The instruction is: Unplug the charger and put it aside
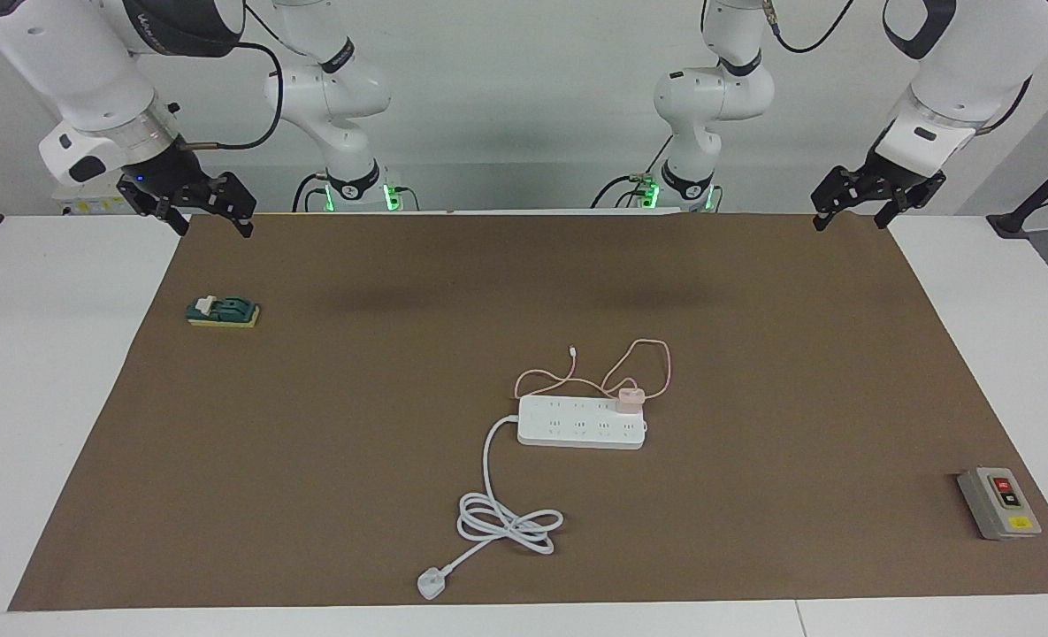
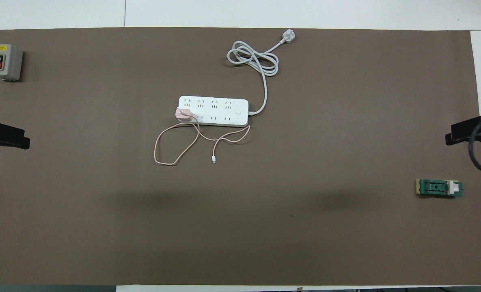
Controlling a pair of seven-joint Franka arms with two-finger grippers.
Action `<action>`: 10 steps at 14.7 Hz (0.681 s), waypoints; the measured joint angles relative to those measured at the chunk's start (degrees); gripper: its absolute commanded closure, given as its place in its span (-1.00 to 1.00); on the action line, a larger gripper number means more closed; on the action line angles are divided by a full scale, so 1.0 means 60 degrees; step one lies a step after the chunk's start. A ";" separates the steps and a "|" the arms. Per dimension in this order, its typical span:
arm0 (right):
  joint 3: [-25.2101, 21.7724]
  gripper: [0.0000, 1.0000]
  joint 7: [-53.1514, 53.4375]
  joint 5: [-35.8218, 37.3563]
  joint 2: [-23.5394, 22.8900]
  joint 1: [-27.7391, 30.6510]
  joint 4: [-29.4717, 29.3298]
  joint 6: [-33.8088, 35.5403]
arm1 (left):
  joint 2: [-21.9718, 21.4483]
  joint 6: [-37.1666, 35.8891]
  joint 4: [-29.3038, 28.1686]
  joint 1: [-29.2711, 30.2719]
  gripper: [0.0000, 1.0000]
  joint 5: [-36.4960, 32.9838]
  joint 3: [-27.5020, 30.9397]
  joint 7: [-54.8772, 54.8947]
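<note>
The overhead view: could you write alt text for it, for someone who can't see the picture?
A small pink charger is plugged into a white power strip mid-table on a brown mat, its thin pink cable looped nearer the robots. The left gripper and right gripper wait at the mat's ends, holding nothing.

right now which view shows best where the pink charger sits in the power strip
The overhead view: the charger sits in the socket row nearer the robots, at the power strip end toward the left arm. The facing view shows the charger standing up from the strip, sockets less distinct.
</note>
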State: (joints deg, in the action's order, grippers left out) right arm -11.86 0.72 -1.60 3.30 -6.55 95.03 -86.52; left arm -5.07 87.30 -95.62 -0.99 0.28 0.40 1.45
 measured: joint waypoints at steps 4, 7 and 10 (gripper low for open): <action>0.0000 -1.00 0.0000 0.0000 0.0000 0.0000 0.0000 -0.0295 | 0.0000 0.0102 -0.0006 -0.0003 -1.00 0.0000 0.0011 -0.0931; -0.0034 -1.00 0.0000 0.0000 0.0000 0.0087 0.0010 -0.0303 | 0.0001 0.0708 -0.0114 -0.0086 -1.00 0.0000 -0.0118 -0.2856; 0.0013 -1.00 0.1602 -0.0069 0.0000 -0.0107 0.0167 -0.0665 | 0.0086 0.1291 -0.0304 -0.0488 -1.00 0.0000 -0.0179 -0.5123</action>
State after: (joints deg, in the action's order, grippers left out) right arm -11.78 10.33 -2.01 3.29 -7.19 96.03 -90.50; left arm -4.55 95.05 -97.44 -3.92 0.28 -0.67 -29.28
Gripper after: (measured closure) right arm 0.000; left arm 0.000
